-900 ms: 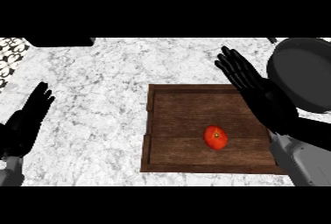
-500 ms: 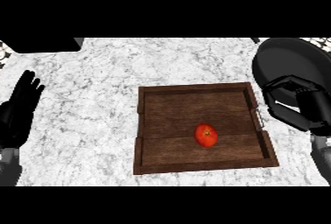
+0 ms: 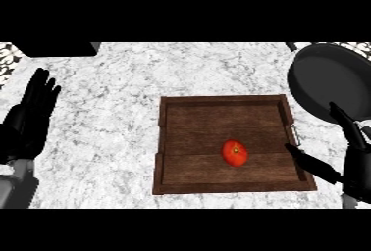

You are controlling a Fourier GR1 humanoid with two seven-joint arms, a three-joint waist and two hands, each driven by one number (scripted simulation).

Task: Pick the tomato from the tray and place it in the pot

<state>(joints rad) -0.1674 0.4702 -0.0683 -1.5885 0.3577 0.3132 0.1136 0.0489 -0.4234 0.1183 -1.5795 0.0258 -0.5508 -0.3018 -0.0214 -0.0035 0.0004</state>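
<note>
With the tomato [image 3: 235,152] lying toward the near side of the wooden tray [image 3: 221,101], the empty right hand [image 3: 354,157] hovered spread open just beyond the tray's right rim, apparently approaching, needing next to reach inward and close around it before carrying it to the pot [image 3: 330,78] beyond the tray's far-right corner.

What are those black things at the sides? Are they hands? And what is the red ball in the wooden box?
Yes, they are a robot's hands. The picture is taken from the robot's head, looking down at a marble kitchen counter, so you only see its arms coming in from the left and right sides. The left hand rests open at the left side, fingers pointing up. The right hand is open too, at the right edge of the wooden tray, with one finger reaching over the tray's rim. The red ball is a tomato lying in the tray. Neither hand holds anything yet. The big dark round thing at the top right is a pot, where the tomato is meant to go.
</note>
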